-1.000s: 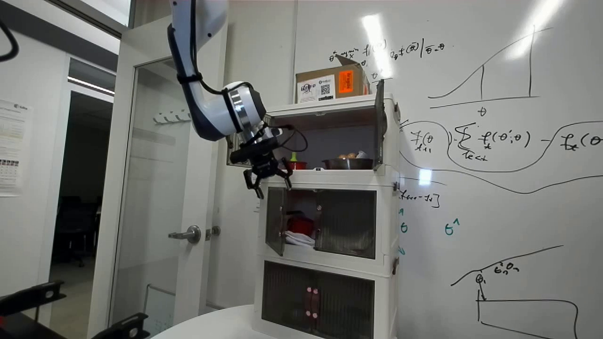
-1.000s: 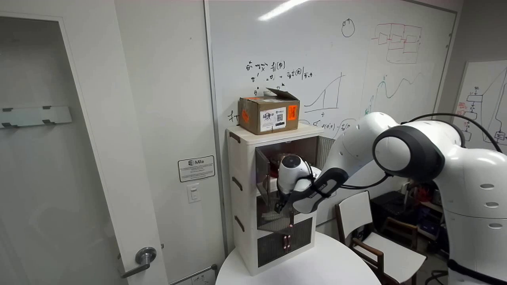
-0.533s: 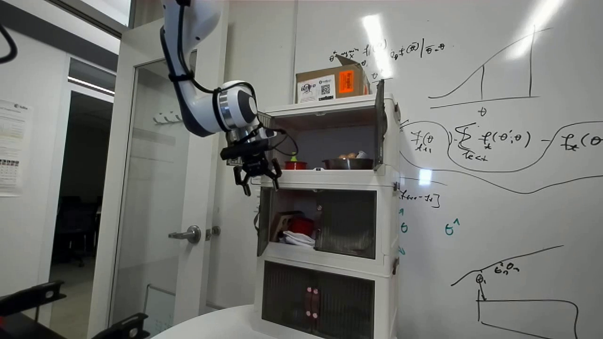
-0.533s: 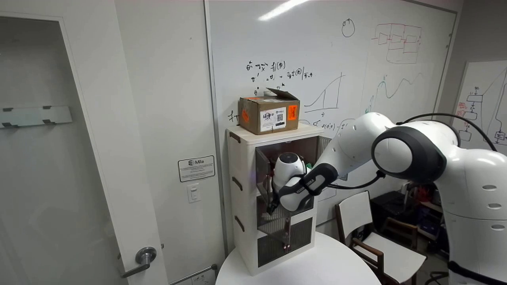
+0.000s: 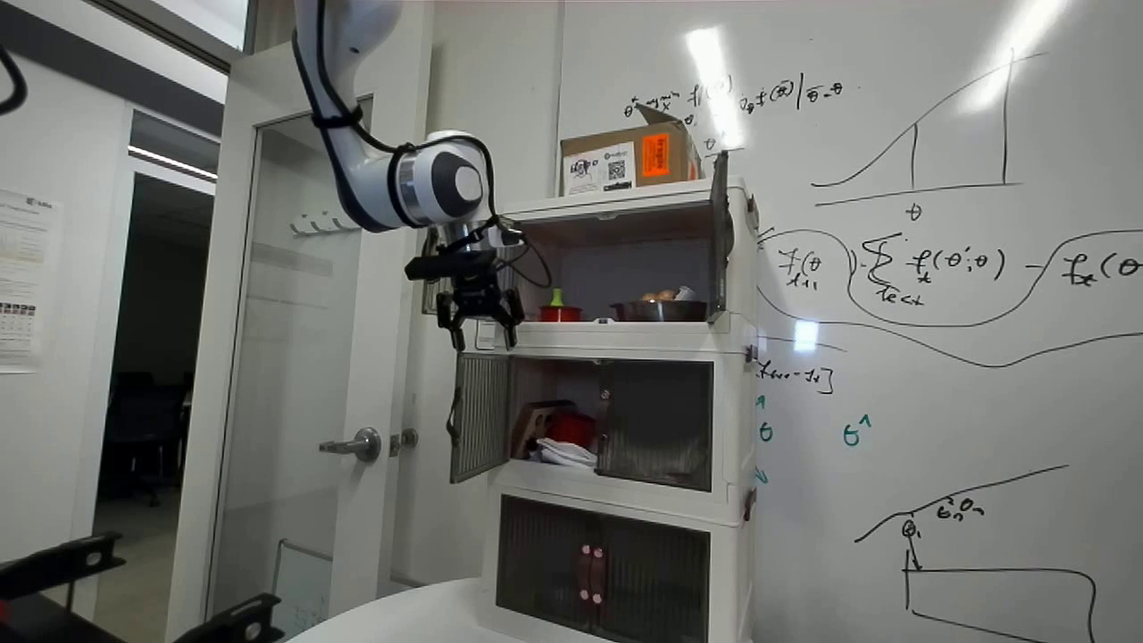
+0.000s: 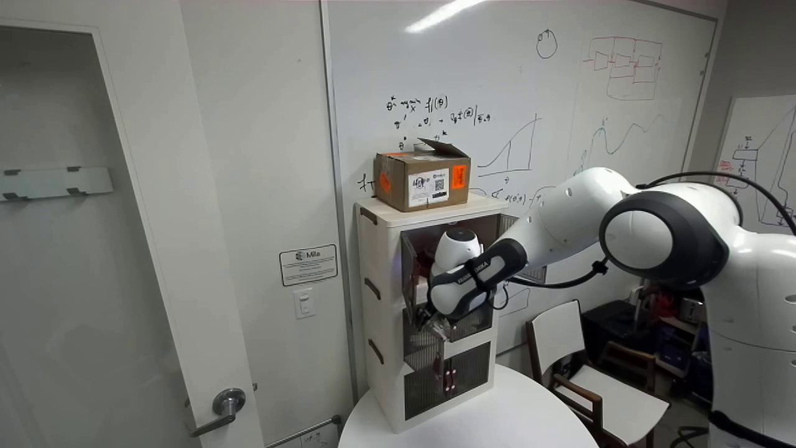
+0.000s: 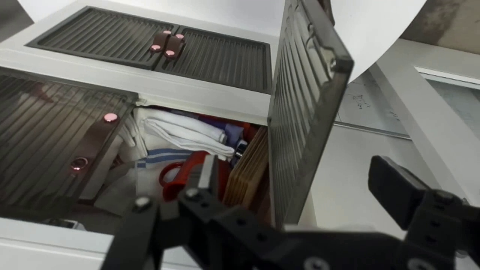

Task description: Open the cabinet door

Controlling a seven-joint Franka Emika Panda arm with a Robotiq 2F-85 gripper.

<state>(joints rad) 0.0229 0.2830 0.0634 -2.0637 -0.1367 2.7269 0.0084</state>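
Note:
The cabinet (image 5: 625, 505) is a white three-tier unit, also in an exterior view (image 6: 382, 311). The cabinet door, the middle tier's tinted left panel (image 5: 482, 415), stands swung wide outward on its side hinge. It also shows in an exterior view (image 6: 425, 358) and in the wrist view (image 7: 288, 123). My gripper (image 5: 485, 344) is open and hovers just above the door's top edge. In the wrist view the door's edge lies between the spread fingers (image 7: 294, 176); the gripper is not shut on it. In an exterior view the arm partly hides the gripper (image 6: 425, 317).
The middle tier's right panel (image 5: 661, 424) is shut. Inside are a red pot (image 5: 570, 430) and white cloth (image 5: 564, 453). The bottom panels (image 5: 656, 572) are shut. The top-tier right door (image 5: 720, 241) stands open. A cardboard box (image 5: 629, 161) is on top.
My gripper has moved left and a little up in an exterior view. The middle-tier left door has swung farther open, outward to the left. The gripper stays open.

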